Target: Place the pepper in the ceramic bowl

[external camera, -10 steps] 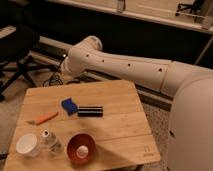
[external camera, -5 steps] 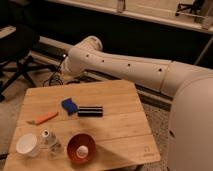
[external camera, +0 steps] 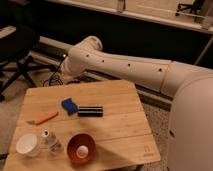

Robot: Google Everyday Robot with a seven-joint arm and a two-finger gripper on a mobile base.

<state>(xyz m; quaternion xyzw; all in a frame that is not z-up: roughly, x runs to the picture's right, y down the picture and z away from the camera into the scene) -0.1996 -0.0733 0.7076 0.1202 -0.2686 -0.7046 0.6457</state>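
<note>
The slim orange pepper (external camera: pixel 44 118) lies flat on the wooden table (external camera: pixel 120 125) near its left edge. The rust-red ceramic bowl (external camera: pixel 81 148) stands at the front middle of the table, with a small white object (external camera: pixel 84 149) inside it. The pepper is about a hand's width up and to the left of the bowl. My white arm (external camera: pixel 125 67) reaches from the right across the back of the table to a rounded joint (external camera: pixel 82 54) above the far edge. My gripper does not show; the arm's end is hidden beyond that joint.
A blue block (external camera: pixel 69 105) and a black bar (external camera: pixel 90 111) lie side by side mid-table. A white cup (external camera: pixel 27 145) and a small clear bottle (external camera: pixel 50 141) stand at the front left, next to the bowl. A dark office chair (external camera: pixel 17 55) stands beyond the table's left side.
</note>
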